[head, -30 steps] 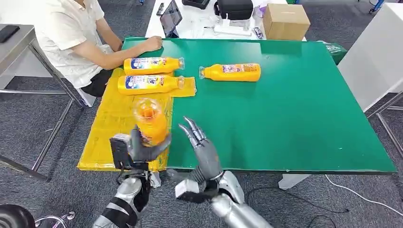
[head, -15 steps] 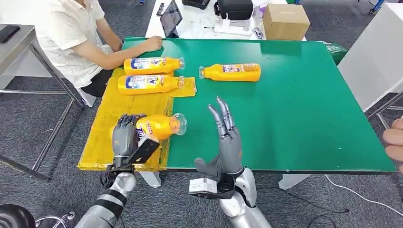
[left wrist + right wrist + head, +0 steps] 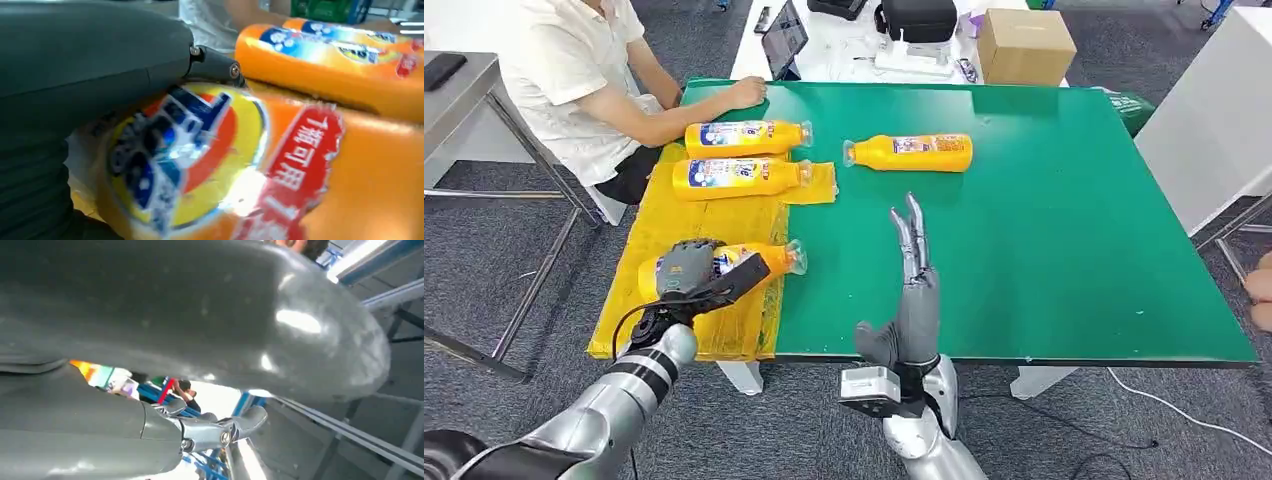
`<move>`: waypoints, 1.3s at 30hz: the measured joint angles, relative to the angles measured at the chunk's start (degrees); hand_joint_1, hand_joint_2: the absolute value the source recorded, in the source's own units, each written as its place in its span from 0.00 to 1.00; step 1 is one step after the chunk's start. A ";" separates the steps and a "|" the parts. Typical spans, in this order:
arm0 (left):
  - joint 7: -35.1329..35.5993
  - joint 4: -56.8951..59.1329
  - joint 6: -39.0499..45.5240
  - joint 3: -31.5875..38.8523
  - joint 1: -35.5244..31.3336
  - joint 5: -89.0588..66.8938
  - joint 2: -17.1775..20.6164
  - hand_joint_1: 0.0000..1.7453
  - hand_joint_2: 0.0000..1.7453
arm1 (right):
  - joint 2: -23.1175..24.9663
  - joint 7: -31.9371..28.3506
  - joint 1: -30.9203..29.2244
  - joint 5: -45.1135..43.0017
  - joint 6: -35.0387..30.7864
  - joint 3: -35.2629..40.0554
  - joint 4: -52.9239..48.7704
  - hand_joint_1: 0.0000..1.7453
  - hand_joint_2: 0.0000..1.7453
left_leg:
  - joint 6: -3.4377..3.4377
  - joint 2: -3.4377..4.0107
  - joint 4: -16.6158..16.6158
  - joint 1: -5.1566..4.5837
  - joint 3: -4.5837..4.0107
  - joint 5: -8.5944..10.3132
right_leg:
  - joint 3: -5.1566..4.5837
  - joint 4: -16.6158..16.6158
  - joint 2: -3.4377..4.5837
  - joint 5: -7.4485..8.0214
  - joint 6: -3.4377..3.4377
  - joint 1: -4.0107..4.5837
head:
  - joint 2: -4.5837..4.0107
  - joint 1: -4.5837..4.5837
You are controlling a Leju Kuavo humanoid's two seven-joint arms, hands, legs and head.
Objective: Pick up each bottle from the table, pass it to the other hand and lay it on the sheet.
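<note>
My left hand (image 3: 692, 277) grips an orange bottle (image 3: 759, 261) that lies on its side over the yellow sheet (image 3: 674, 225), cap toward the green table. Up close, the left wrist view shows that bottle's label (image 3: 225, 165) under my thumb (image 3: 100, 50). Two more orange bottles (image 3: 744, 135) (image 3: 736, 175) lie side by side at the far end of the sheet. A fourth orange bottle (image 3: 911, 152) lies on the green table (image 3: 1064, 230), off the sheet. My right hand (image 3: 913, 280) is raised over the table's near edge, fingers straight and apart, holding nothing.
A person in a white shirt (image 3: 574, 75) sits at the table's far left with a hand (image 3: 746, 91) on the green top. A cardboard box (image 3: 1024, 44), a tablet (image 3: 782, 38) and a black bag (image 3: 917, 18) stand on the white table behind. Another person's hand (image 3: 1259, 295) shows at the right edge.
My left hand has turned the bottle from upright onto its side and lowered it over the sheet. My right hand has moved right and risen with fingers straight.
</note>
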 measured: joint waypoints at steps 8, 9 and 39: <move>-0.22 2.60 -2.14 -1.66 -1.37 0.44 0.42 0.00 1.00 | -0.07 0.02 -0.18 -1.44 0.04 1.16 3.08 0.00 0.00 | 0.00 0.00 -0.01 0.01 0.04 0.00 | 0.04 0.01 0.00 0.00 0.00 0.01 | 0.00 0.02; -0.35 2.82 -3.06 -2.05 -1.47 0.44 0.44 0.00 1.00 | -0.15 0.02 -0.35 -2.12 0.04 1.27 3.65 0.00 0.00 | 0.00 0.00 -0.01 0.01 0.04 0.00 | 0.05 0.01 0.00 0.00 0.00 0.00 | 0.00 -0.02; -20.11 -32.69 -9.52 -10.69 20.29 16.04 1.86 0.00 1.00 | -2.80 0.02 2.00 -0.39 0.02 -2.04 8.45 0.00 0.00 | 0.01 0.00 -0.01 -0.01 0.09 -0.03 | 0.07 -0.01 -0.01 -0.03 -0.01 -0.01 | 0.00 -0.02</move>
